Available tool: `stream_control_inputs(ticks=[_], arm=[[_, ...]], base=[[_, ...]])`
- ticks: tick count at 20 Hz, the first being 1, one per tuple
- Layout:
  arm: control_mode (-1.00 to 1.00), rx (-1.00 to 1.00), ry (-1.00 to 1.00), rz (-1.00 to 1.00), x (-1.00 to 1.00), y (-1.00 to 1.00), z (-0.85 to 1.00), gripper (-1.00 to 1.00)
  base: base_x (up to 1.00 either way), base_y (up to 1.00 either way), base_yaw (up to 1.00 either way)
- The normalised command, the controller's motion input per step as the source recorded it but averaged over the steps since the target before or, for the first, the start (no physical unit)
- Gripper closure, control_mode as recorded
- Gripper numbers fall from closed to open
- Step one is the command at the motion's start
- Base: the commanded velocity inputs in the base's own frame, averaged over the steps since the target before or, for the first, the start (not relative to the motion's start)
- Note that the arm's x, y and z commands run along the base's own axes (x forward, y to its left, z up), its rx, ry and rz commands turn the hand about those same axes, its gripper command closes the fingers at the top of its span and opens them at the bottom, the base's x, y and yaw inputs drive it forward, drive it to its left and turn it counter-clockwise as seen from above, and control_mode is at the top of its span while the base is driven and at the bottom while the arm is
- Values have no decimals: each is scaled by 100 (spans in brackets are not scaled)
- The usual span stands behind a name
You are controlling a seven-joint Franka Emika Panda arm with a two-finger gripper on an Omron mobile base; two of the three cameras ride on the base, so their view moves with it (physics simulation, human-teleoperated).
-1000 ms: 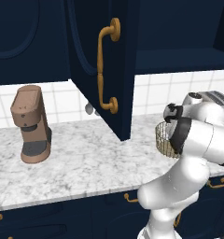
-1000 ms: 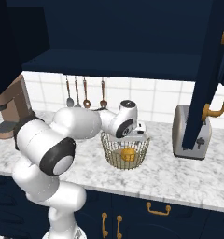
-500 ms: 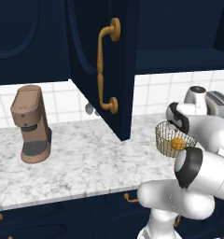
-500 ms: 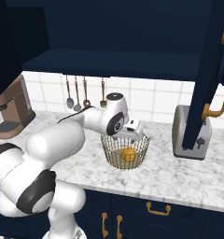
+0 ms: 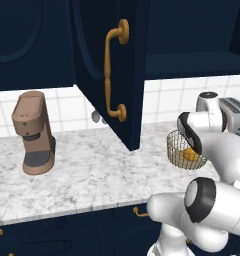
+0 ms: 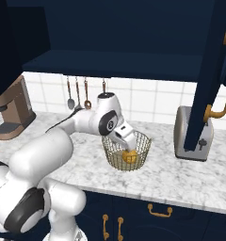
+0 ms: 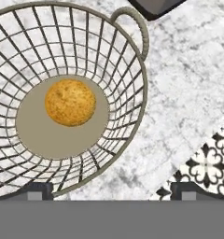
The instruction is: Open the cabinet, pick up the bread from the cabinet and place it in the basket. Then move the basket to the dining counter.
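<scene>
Bread (image 7: 70, 102) lies in wire basket (image 7: 128, 122); gripper (image 6: 127, 142) jaws apart, empty; best to straddle near rim squarely before closing

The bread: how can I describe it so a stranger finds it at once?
Look at the marble worktop under the dark cabinet, left of the toaster. There stands a wire basket. The bread lies on its floor: a small, round, golden-orange lump.

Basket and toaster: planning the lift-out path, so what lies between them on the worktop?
Bare marble between the basket and the toaster, seen in the right base view.
</scene>
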Motion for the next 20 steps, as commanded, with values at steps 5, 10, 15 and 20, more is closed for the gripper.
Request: stream_control_inputs(ticks=[5,10,15,20], arm=[[-100,27,5,-27,-40,-3,17,-100],[-100,8,0,-6,0,-2,-14,-100],[-100,2,0,0,13,-20,-17,-100],[-100,8,0,0,23,-40,-11,-100]], base=[[0,0,0],[0,0,0],[0,0,0],[0,0,0]])
